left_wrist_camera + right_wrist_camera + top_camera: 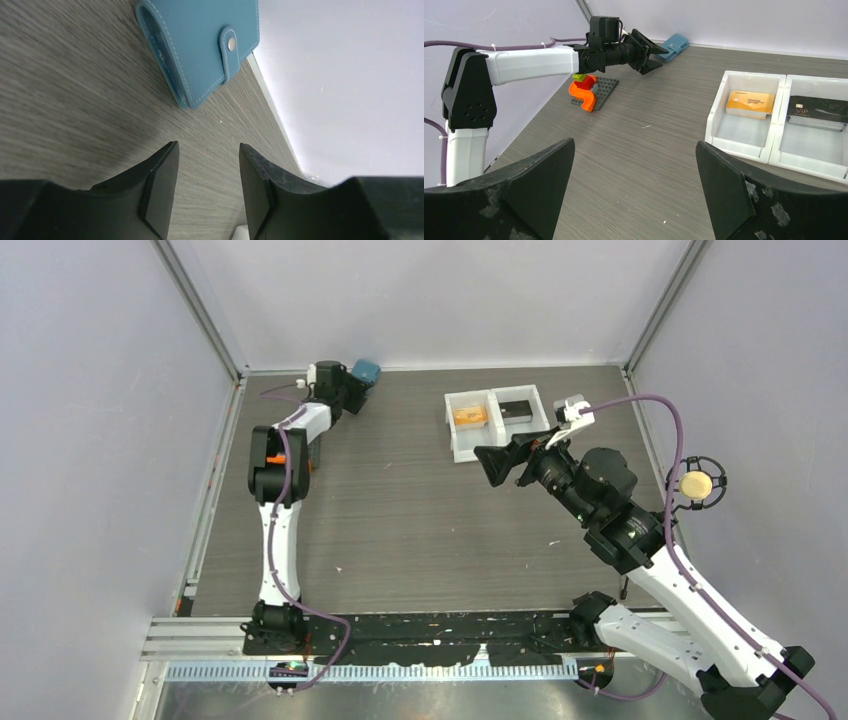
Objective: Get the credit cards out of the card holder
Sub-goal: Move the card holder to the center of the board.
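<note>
At table's far left corner, top view: card holder [366, 370] is lying shut, left gripper [352, 392] hovering just beside it; orange-yellow card [468, 416] and dark card [516, 408] are sitting in separate compartments of white tray [462, 448] near far edge; right gripper [497, 466] is hanging just before it. Left wrist: jaws are standing apart, empty; card holder is lying clear ahead. Right wrist: jaws are gaping wide, gripping nothing.
</note>
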`<move>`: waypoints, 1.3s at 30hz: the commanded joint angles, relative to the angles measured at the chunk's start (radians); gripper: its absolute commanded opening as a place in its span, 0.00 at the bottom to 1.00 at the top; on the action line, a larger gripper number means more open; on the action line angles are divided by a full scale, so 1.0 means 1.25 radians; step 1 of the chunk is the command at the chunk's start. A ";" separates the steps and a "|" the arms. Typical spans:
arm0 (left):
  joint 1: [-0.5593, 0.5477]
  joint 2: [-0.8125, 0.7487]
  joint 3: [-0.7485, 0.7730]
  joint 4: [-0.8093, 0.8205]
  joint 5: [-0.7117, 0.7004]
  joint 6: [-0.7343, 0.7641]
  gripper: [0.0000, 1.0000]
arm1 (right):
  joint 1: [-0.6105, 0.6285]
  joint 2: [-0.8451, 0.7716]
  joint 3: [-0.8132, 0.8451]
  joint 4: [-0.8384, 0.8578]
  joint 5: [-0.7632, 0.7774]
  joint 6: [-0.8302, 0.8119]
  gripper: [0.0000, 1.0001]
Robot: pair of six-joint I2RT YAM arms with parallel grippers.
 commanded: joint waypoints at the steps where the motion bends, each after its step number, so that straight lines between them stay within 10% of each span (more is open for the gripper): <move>1: 0.014 0.025 0.063 0.062 -0.013 -0.076 0.49 | 0.001 0.012 0.025 0.042 0.030 -0.020 1.00; 11: 0.033 0.093 0.095 0.091 -0.003 -0.141 0.46 | 0.001 0.059 0.041 0.047 0.035 -0.028 1.00; 22: 0.042 0.133 0.123 0.117 0.024 -0.165 0.00 | 0.001 0.098 0.054 0.050 0.039 -0.033 1.00; 39: 0.037 -0.185 -0.310 0.169 0.082 -0.073 0.00 | 0.001 0.063 0.039 0.008 0.030 0.009 1.00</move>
